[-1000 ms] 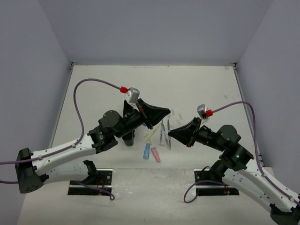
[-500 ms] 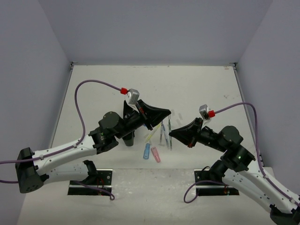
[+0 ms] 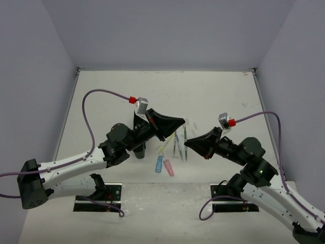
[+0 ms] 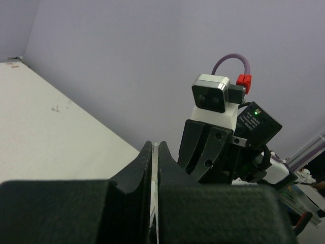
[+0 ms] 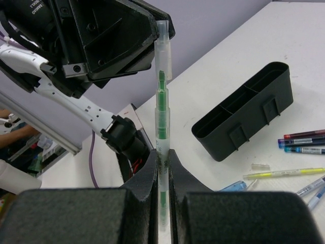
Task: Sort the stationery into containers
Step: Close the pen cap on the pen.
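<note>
White table (image 3: 218,91), lavender walls. Right gripper (image 5: 162,157) — clamped on green pen (image 5: 161,101), upright at frame centre. Left gripper (image 4: 155,148) — closed on the pen's clear top end. Black desk organiser (image 5: 249,109) right of the pen; loose pens (image 5: 304,142) at the right edge.

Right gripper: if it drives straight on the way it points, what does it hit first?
Most likely the left gripper. The right gripper is shut on a green pen whose far end sits at the left gripper's tip. Nothing else shows in that line, though depth is hard to judge.
</note>
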Tool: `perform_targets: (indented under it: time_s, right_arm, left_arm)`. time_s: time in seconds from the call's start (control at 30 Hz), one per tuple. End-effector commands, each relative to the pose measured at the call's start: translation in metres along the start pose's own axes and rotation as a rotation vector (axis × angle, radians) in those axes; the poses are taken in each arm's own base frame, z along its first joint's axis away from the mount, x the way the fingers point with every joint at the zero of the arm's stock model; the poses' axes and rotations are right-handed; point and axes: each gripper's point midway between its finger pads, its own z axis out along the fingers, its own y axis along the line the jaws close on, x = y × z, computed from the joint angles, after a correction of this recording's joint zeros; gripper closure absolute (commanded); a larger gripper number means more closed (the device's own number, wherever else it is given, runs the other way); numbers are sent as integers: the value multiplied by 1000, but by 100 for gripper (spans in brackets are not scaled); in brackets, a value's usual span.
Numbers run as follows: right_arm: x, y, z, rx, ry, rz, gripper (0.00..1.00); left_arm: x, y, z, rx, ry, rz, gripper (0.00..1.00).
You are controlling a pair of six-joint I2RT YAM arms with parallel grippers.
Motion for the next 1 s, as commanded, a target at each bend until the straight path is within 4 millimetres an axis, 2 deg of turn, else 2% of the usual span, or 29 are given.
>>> perform_targets:
  time_s: [0.0, 0.17, 0.37, 0.4, 0.5, 0.53, 0.57, 0.73, 0.83, 0.87, 0.93, 0.97]
  right_arm:
    - [-50, 26, 1, -55, -144, -16, 100]
    - [-64, 30, 6, -55, -165, -19, 100]
    - [-81, 28, 3, 0, -201, -60, 100]
    - [-82, 29, 3, -2, -201, -65, 100]
    - [-77, 28, 7, -11, -167, -79, 100]
    - [-74, 27, 10, -14, -151, -79, 100]
    - [-73, 27, 10, -13, -148, -81, 100]
    - [-61, 25, 15, -30, -109, -70, 100]
    - [-61, 26, 15, -36, -107, -69, 100]
    - [-62, 27, 15, -39, -106, -71, 100]
    - [-63, 30, 15, -50, -101, -74, 100]
    - [-63, 32, 15, -58, -100, -77, 100]
  left_arm:
    - [0, -5, -2, 43, -22, -5, 100]
    - [5, -4, 1, 50, -6, 1, 100]
    - [10, 2, 1, 21, 22, 24, 98]
    - [11, 3, 0, 18, 27, 27, 96]
    - [9, 1, 1, 21, 32, 36, 69]
    - [8, 0, 1, 21, 33, 39, 64]
    - [8, 0, 1, 21, 33, 39, 64]
    - [0, -4, 3, 25, 28, 57, 65]
    - [1, -8, 3, 43, 33, 62, 73]
    - [1, -10, 3, 58, 37, 67, 78]
    - [4, -18, 3, 102, 52, 77, 96]
    - [6, -19, 3, 114, 59, 78, 100]
